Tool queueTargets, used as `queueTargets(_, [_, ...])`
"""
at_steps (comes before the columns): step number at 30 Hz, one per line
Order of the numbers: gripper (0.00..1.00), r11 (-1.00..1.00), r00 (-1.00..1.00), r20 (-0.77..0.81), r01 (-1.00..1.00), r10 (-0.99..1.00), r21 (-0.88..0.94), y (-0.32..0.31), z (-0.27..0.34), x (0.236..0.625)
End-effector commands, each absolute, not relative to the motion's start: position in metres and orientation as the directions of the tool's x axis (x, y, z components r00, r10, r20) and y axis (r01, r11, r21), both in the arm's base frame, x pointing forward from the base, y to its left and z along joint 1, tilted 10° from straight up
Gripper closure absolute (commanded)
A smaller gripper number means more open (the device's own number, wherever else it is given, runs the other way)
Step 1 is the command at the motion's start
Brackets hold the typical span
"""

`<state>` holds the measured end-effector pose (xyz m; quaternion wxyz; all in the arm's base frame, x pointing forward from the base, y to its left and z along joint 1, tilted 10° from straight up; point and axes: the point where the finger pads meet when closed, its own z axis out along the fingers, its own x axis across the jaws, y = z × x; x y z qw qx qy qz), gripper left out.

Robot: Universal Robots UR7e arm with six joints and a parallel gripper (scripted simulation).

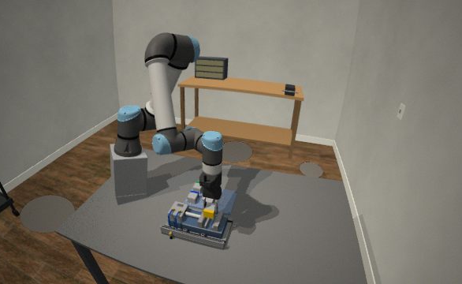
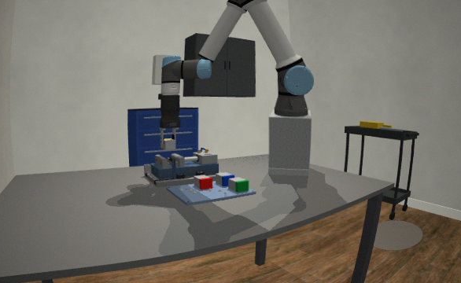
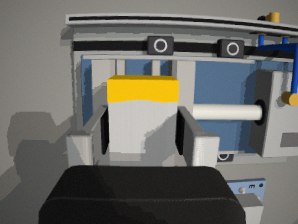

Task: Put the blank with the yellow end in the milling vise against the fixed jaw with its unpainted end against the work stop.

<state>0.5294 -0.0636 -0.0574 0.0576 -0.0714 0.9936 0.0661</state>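
My gripper [image 1: 210, 207] [image 2: 168, 144] [image 3: 142, 120] is shut on the yellow-ended blank [image 1: 209, 213] [image 2: 169, 145] [image 3: 142, 117]. It holds the blank level above the vise, over the jaws, in clear air. The yellow end faces the vise's front rail, away from the plate. The fixed jaw [image 1: 217, 222] [image 2: 160, 161] and moving jaw [image 2: 177, 159] [image 3: 185, 82] stand apart. Part of the low bars [image 3: 156, 67] shows beyond the blank; the work stop cannot be made out. Red [image 2: 204, 183], blue [image 2: 226, 180] and green [image 2: 240, 185] blanks sit on the plate [image 1: 231, 197] [image 2: 189, 199].
The hose-bearing block [image 1: 178, 209] [image 2: 207, 158] [image 3: 274, 117] stands on the vise, joined to the moving jaw by a white rod [image 3: 225, 111]. Blue hoses [image 3: 295, 75] rise at its side. A grey rail [image 1: 191, 237] [image 3: 150, 21] edges the vise. The plate lies close beside the vise.
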Motion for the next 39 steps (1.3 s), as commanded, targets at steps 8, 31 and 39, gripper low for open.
queueTargets(8, [1.00, 0.981, -0.983, -0.125, -0.150, -0.134, 0.122, -0.063, -0.057, 0.530])
queueTargets(31, [1.00, 0.981, -0.983, -0.125, -0.150, -0.134, 0.122, -0.057, -0.086, 0.532])
queueTargets(39, [1.00, 0.981, -0.983, -0.125, -0.150, -0.134, 0.122, -0.057, -0.086, 0.532])
